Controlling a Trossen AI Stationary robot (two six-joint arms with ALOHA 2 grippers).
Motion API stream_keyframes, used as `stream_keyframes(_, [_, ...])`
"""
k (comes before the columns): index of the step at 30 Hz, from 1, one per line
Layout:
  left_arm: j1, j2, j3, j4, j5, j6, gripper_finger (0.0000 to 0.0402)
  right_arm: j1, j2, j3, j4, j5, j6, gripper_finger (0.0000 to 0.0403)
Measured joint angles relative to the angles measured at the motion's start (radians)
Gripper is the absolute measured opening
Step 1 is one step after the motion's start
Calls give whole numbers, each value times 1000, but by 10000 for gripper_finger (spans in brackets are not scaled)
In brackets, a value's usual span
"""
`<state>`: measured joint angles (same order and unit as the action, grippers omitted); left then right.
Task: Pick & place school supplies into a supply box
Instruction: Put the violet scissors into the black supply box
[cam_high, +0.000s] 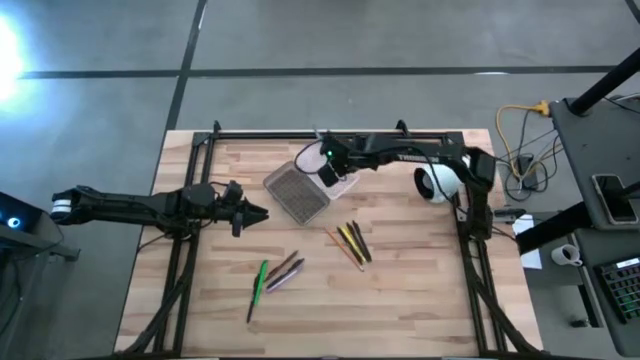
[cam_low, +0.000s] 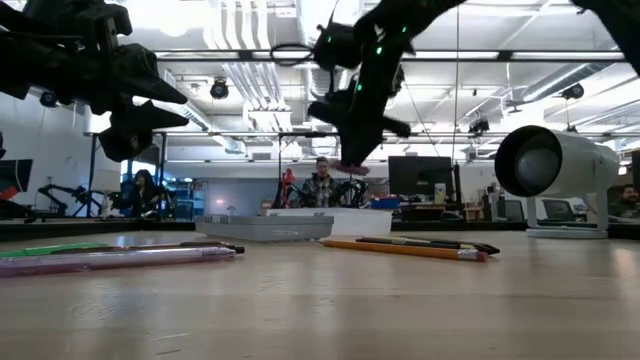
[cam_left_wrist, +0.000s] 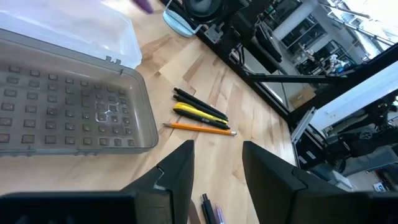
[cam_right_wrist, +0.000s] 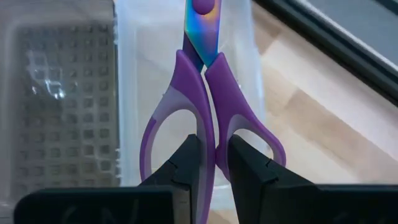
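Scissors (cam_right_wrist: 208, 102) with purple handles, pinched where the two handle loops meet by the right gripper (cam_right_wrist: 214, 162), fingers closed tight on them, blades pointing away from the wrist. Held in the air above the open box (cam_high: 300, 188), over its clear lid half (cam_right_wrist: 186, 74), with the grey gridded tray half (cam_right_wrist: 59, 106) just beside. In the low view, hanging from the right gripper (cam_low: 355, 130) well clear of the table, a purple tip (cam_low: 356, 168) showing below the fingers.

Box lying open at the far middle of the wooden table (cam_high: 400, 300), grey tray (cam_left_wrist: 68, 109) nearer the left arm, clear lid (cam_left_wrist: 81, 28) on the far-right side of it. Tray showing only its grid pattern.

Left gripper (cam_high: 252, 212) hovering to the left of the box, near the table's middle, fingers (cam_left_wrist: 177, 174) parted with bare wood between them, holding nothing.

To the right and nearer than the box, a small cluster on the table: orange pencil (cam_left_wrist: 199, 127), yellow pen (cam_left_wrist: 199, 113) and dark pen (cam_left_wrist: 198, 102), lying close together, roughly parallel. Same cluster in the overhead view (cam_high: 351, 243), well apart from the box.

Nearer the front edge, left of centre, a second group: green pen (cam_high: 259, 281) and two brownish or purplish pens (cam_high: 284, 271) just beside it, angled across each other. In the low view, lying flat in the left foreground (cam_low: 120, 255).

White round camera (cam_high: 437, 183) standing at the far right of the table. People seated in the room beyond the table in the low view (cam_low: 322, 185).
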<state>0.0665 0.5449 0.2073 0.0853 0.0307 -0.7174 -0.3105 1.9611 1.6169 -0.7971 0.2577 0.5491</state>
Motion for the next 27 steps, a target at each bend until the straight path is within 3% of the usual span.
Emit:
stream_keyframes(8, [0,0,2,2,-14,-1,120,-42,111,26,-26,-78,-187,51])
stream_keyframes(27, [0,0,2,20,-33,-30,120,-51,135,11,-109,-237,161,63])
